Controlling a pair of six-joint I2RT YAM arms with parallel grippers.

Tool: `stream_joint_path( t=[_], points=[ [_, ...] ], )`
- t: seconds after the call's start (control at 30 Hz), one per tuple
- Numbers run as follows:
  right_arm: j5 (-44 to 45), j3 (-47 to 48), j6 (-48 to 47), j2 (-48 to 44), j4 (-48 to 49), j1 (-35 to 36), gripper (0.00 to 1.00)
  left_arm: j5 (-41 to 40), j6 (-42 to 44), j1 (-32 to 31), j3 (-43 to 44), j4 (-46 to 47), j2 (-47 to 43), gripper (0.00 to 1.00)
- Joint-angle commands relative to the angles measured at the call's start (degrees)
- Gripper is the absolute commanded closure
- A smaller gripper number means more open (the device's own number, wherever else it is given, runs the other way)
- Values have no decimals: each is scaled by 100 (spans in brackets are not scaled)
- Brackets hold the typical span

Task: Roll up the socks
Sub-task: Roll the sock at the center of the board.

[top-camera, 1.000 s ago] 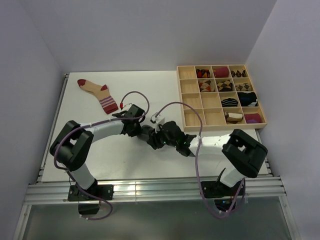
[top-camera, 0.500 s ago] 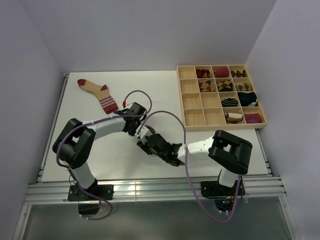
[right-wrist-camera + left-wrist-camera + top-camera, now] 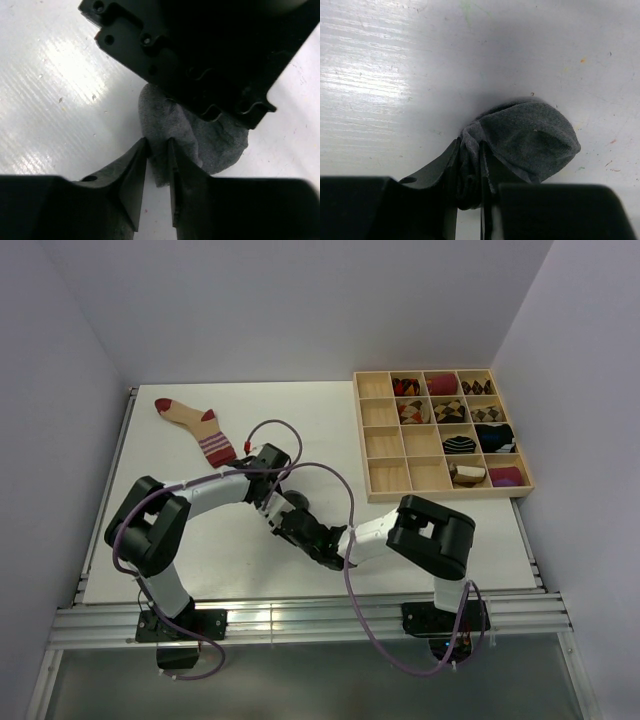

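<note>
A plain grey sock [image 3: 532,132] lies bunched on the white table. My left gripper [image 3: 470,172] is shut on a fold of it. In the right wrist view the same grey sock [image 3: 200,135] sits under the left gripper's black body [image 3: 200,50], and my right gripper [image 3: 157,150] is shut on its near edge. From above, the left gripper [image 3: 280,505] and the right gripper [image 3: 298,525] meet at mid-table and partly hide the grey sock. A beige sock [image 3: 195,425] with dark-red toe, heel and striped cuff lies flat at the far left. Brown argyle socks show rolled up in the wooden tray.
A wooden compartment tray [image 3: 385,445] stands at the back right, with rolled sock bundles in several of its compartments. The table's near edge and the metal rail [image 3: 300,620] run just behind the arm bases.
My right arm has swung left across the table to the left gripper. Its jaws have narrowed onto the grey sock's edge. The left gripper kept its hold and barely moved.
</note>
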Motion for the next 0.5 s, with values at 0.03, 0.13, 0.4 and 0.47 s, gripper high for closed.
stream_joint_path(
  t=[0.03, 0.13, 0.4, 0.47],
  points=[
    [-419, 135, 361, 341, -347, -232, 81, 147, 187, -95, 48, -278, 159, 80],
    [-665, 127, 476, 280, -619, -408, 100, 139, 205, -95, 57, -252, 107, 80],
    [-1789, 82, 722, -142, -1199, -768, 100, -46, 170, 37, 92, -164, -174, 57],
    [-2236, 144, 748, -195, -1454, -935, 100, -256, 118, 125, 83, -155, -341, 43]
  ],
)
